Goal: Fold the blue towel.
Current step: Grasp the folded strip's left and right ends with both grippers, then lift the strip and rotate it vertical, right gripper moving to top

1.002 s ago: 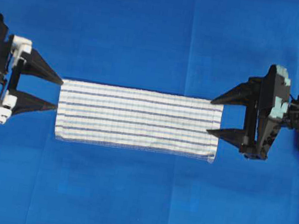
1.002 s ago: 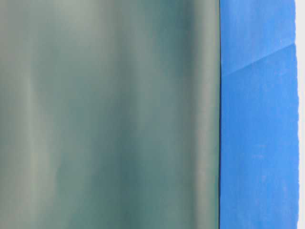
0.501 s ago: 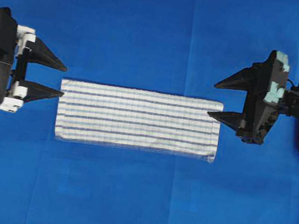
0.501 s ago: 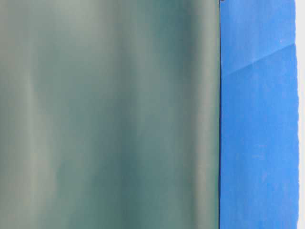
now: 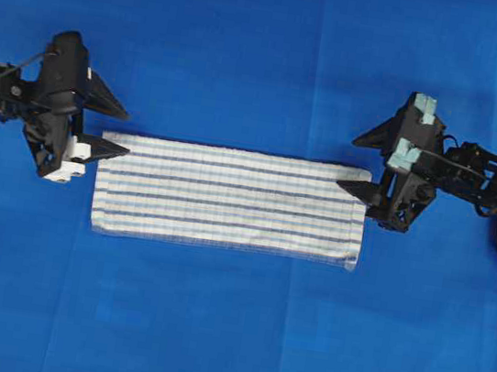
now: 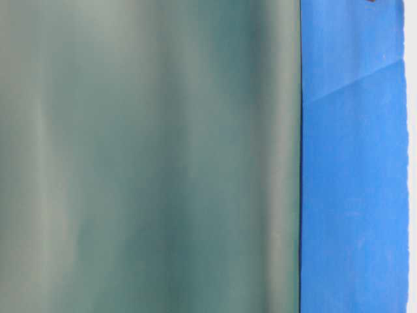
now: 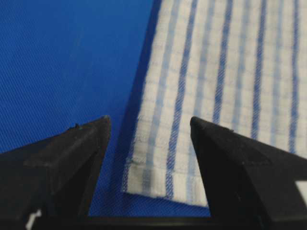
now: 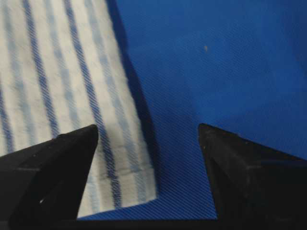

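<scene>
Lying flat across the middle of the plain solid-blue cloth table covering, the blue towel, a rectangular white woven cloth with thin blue and light-blue stripes, appears in the overhead view as a long band, already doubled lengthwise.

At its left end the left gripper, black with white fittings, has its two pointed fingers spread apart, straddling the towel's far left corner; the wrist view shows that corner between the fingers, pinched by neither.

At the right end the right gripper, black with pale green pads, likewise stands spread wide over the far right corner, holding nothing.

The table-level view is blocked by a blurred grey-green surface.
</scene>
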Robot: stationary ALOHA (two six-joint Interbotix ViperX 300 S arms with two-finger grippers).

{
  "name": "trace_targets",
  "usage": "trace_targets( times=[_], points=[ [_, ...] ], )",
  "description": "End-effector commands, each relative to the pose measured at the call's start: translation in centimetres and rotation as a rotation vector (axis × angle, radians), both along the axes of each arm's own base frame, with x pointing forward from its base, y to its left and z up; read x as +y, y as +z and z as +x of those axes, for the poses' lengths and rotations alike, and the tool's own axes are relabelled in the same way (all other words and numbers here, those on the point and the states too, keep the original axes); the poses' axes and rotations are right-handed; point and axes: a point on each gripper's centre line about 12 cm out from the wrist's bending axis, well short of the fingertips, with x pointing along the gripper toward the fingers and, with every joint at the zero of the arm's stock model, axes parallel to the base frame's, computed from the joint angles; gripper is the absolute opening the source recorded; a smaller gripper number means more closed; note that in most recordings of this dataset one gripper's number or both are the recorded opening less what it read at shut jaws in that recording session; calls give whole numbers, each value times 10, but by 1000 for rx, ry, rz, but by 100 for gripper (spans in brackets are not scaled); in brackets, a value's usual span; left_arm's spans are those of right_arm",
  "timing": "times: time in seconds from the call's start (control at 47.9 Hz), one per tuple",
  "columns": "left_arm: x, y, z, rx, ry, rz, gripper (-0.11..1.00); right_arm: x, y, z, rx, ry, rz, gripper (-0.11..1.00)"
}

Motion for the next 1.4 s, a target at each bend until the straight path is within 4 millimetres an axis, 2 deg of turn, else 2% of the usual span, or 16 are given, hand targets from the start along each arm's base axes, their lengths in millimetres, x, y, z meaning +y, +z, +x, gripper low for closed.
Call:
trace_targets(
  times=[0.0, 0.083, 0.188, 0.438, 0.543, 0.71, 0.856, 1.044, 1.231, 1.378],
  points=[
    [1, -1, 4, -6, 2, 2, 59, -2, -1, 1, -8, -21, -1, 83],
    [1, -6, 2, 17, 5, -4, 53, -2, -3, 0, 0, -24, 1, 78],
    [-1, -8, 2, 26, 0, -6, 41, -1, -4, -2, 8, -18, 4, 65],
    [-8, -10, 4, 41, -28, -7, 5, 3, -5, -3, 21, 5, 2, 15],
    [-9, -11, 3, 61, -33, -9, 2, 4, -5, -3, 22, 8, 4, 4],
    [-9, -9, 7, 78, -35, -9, 2, 4, -3, -1, 12, 8, 4, 3],
    [-6, 3, 13, 73, -31, -6, 2, 4, 8, 1, -27, 7, 4, 3],
    [-5, 33, 18, 50, -30, -8, 2, 6, 36, 0, -111, 26, 17, 3],
    [-7, 63, 13, -13, -30, -11, 2, 12, 68, -3, -178, 79, 33, 3],
    [-15, 78, 11, -68, -52, -19, 2, 15, 82, -6, -207, 101, 49, 3]
  ],
)
